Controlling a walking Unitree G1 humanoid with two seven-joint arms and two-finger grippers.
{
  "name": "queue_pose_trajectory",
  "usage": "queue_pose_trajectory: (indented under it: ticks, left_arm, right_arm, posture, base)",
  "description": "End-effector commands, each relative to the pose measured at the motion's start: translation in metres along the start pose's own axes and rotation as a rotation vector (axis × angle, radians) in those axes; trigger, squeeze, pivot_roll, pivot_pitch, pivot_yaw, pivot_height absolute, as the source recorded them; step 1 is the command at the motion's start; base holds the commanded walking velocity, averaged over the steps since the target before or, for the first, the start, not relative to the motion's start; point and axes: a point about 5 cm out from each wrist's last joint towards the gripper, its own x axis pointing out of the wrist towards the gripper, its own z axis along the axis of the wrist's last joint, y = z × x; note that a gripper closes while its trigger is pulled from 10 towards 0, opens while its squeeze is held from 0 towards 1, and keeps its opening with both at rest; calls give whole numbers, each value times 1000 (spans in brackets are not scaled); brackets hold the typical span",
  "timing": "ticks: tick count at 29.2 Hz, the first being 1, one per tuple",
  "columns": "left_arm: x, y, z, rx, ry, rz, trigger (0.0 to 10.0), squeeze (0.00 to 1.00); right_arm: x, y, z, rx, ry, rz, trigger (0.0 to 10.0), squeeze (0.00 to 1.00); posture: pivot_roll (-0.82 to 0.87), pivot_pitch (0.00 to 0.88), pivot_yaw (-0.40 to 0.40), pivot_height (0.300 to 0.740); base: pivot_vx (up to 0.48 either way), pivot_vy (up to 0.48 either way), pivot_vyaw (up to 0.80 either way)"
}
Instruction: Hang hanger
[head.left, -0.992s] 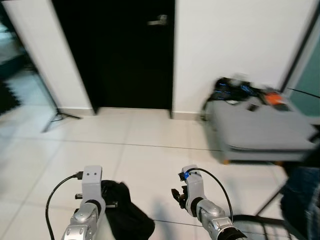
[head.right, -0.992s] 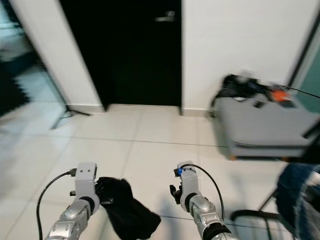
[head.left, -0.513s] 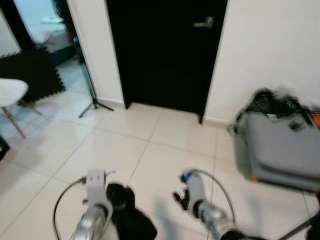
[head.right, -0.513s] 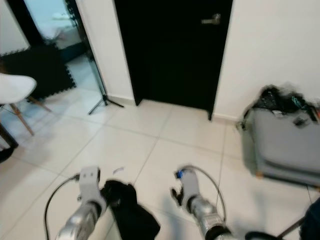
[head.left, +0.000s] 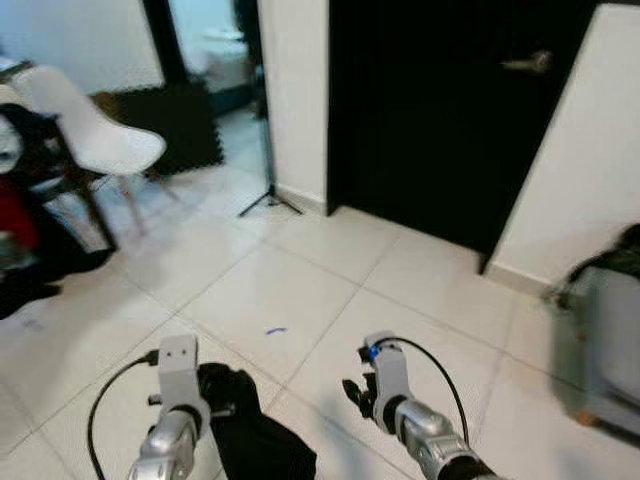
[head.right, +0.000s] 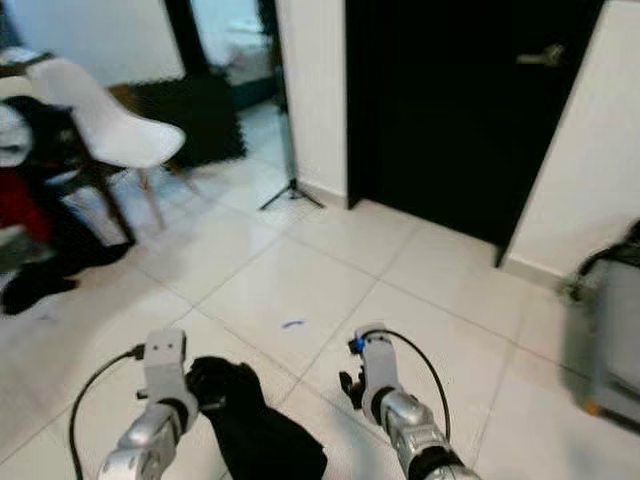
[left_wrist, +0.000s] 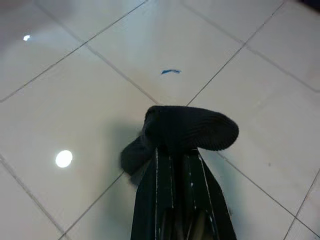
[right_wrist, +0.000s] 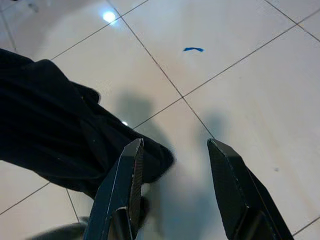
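Observation:
A black garment (left_wrist: 190, 127) is draped over the tips of my left gripper (left_wrist: 175, 160), which is shut on it. In the eye views the same cloth (head.left: 250, 435) hangs down beside my left wrist (head.left: 178, 372), low over the tiled floor. My right gripper (right_wrist: 175, 146) is open and holds nothing, with its fingers (right_wrist: 131, 170) spread above the tiles. It sits to the right of the garment, and part of the dark cloth (right_wrist: 55, 125) shows in the right wrist view. I cannot make out a hanger under the cloth.
A black door (head.left: 450, 120) stands ahead on the right, with a white wall (head.left: 580, 170) beside it. A white chair (head.left: 95, 135) and a heap of dark and red clothes (head.left: 25, 230) are at the left. A tripod foot (head.left: 268, 203) rests by an open doorway. A grey padded bench is at the right edge.
The camera has swung to the left: the door and the grey padded bench slid right, and the chair, clothes heap and doorway came into view. Both grippers have moved and turned with the camera and the left one still holds the garment.

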Motion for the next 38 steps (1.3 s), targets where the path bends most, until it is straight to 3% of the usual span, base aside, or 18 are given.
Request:
queue_pose_trajectory:
  ticks: [1,6,12,14,17,30,32,38]
  left_arm:
    - [-1,-5,6,22,-53,-25,10000,0]
    - [-1,-18,11,14,-21,-90,10000,0]
    - [-3,-10,15,-104,-13,-47,10000,0]
    - [0,3,16,-26,-66,71,10000,0]
    - [2,7,19,-8,-95,121,10000,0]
    - [-4,2,33,23,-140,58,10000,0]
    - [-4,0,33,40,-139,44,10000,0]
    - [-1,-6,34,14,-151,12,10000,0]
  right_arm:
    - [0,0,1,16,-8,-4,10000,0]
    - [0,-1,5,15,-20,1,10000,0]
    - [2,1,12,-15,-41,17,10000,0]
    - [0,-7,13,21,-60,-14,10000,0]
    - [-1,-9,12,18,-58,-14,10000,0]
    - [3,0,21,21,-95,13,10000,0]
    - [6,2,27,60,-115,-19,10000,0]
    - [6,2,32,63,-136,-19,10000,0]
  posture:
    - [76,34,-13,740]
    - [94,36,-35,740]
    - [67,26,-12,740]
    - [65,20,-17,740]
    - [77,20,-23,740]
    - [112,36,-22,740]
    - [119,39,-11,740]
    - [116,44,-18,740]
  base:
    - [0,0,800]
    - [0,0,800]
    - [0,0,799]
    - [0,0,722]
    - [0,0,715]
    - [0,0,716]
    - [0,0,0]
    - [0,0,0]
